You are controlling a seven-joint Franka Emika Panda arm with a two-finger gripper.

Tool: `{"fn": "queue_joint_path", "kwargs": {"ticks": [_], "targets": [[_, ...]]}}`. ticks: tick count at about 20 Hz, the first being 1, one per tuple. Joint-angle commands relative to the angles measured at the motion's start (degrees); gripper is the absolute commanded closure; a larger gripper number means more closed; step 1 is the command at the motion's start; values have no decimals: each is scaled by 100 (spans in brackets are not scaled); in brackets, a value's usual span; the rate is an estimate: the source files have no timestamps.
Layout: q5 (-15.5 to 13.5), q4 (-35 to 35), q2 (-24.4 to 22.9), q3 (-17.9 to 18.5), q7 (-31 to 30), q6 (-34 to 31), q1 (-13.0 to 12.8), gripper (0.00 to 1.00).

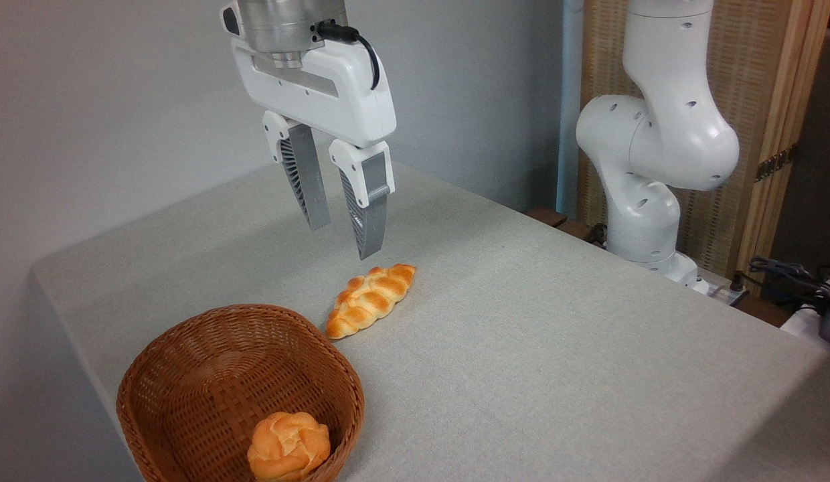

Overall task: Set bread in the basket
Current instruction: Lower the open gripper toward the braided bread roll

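Holding one small round knotted bun (288, 447), the wicker basket (187, 375) sits at the table's (555, 348) near-left corner.
Braided loaf (370, 300) lies on the cloth just beside its far rim; gripper (345, 237) hovers above, fingers apart, empty.

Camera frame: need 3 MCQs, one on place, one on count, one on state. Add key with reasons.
1. Where does the braided loaf lie?
A. In the basket
B. On the table beside the basket
C. Between the fingers

2. How many pieces of bread are in the basket?
A. None
B. One
C. Two

3. What state is the gripper in?
A. Open, holding nothing
B. Shut on the loaf
C. Shut on the bun

Key:
1 B: the loaf rests on the grey table, just outside the wicker rim.
2 B: only the round bun sits inside.
3 A: the fingers stand apart above the loaf, nothing between them.
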Motion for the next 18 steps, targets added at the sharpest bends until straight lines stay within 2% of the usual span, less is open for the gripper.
{"fn": "queue_joint_path", "kwargs": {"ticks": [1,10,14,16,18], "targets": [[19,10,-54,47,14,-120,-19,0],[10,-42,-72,47,-12,-120,-28,0],[-173,-270,-151,4,-82,-76,-89,0],[-341,-437,-151,-14,-257,-6,-290,0],[-350,-770,-151,-23,-608,178,-580,0]]}}
